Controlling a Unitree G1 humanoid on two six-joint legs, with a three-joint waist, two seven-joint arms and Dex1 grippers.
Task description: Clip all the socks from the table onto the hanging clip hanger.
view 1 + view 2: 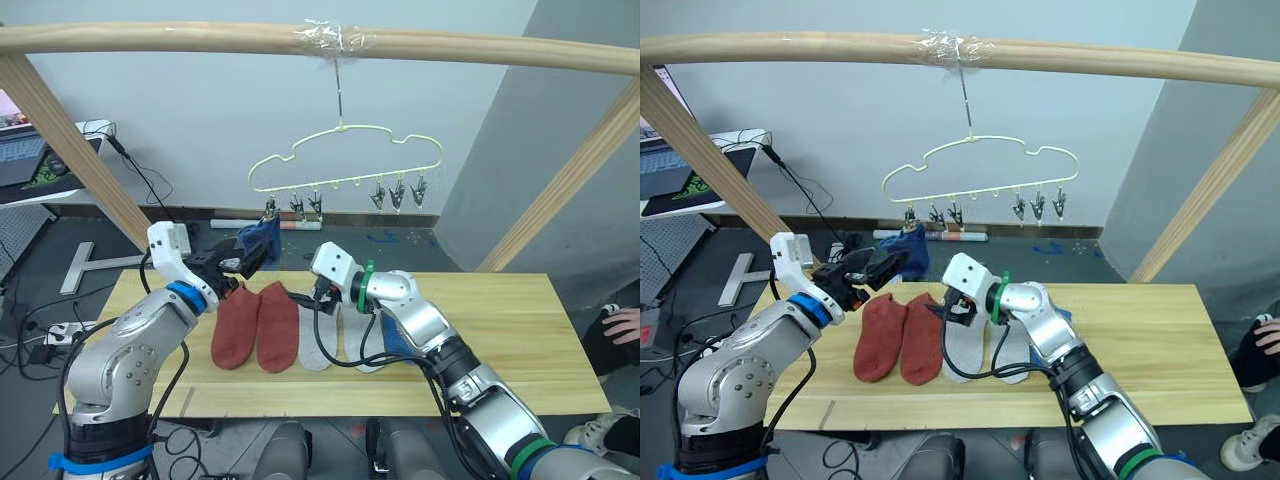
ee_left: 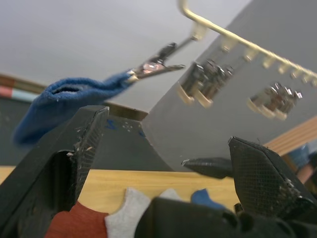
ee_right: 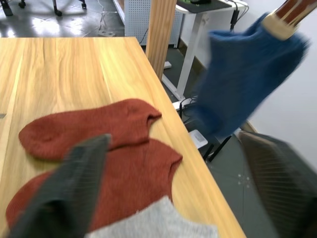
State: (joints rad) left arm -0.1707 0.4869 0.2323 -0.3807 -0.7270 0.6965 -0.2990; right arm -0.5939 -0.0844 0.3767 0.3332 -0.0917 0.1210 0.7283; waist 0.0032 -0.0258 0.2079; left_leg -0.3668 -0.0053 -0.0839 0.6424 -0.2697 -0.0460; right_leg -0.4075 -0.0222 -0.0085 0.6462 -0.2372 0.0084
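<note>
The pale yellow-green clip hanger (image 1: pixel 345 160) hangs by its hook from the pole above the table (image 1: pixel 520 330). One blue sock (image 1: pixel 262 240) dangles from its leftmost clip (image 2: pixel 153 65). My left gripper (image 1: pixel 243 263) is open just below and beside that sock, with nothing between its fingers (image 2: pixel 74 148). On the table lie two rust-red socks (image 1: pixel 257 325) and two light grey socks (image 1: pixel 318 342). A second blue sock (image 1: pixel 396 336) is partly hidden under my right arm. My right gripper (image 1: pixel 320 292) hovers open over the grey socks.
A round wooden pole frame (image 1: pixel 200 38) spans overhead, with slanted legs at both sides. A person's hand (image 1: pixel 625 325) rests past the table's right end. A desk with a laptop (image 1: pixel 20 155) stands at the far left, and cables trail on the floor.
</note>
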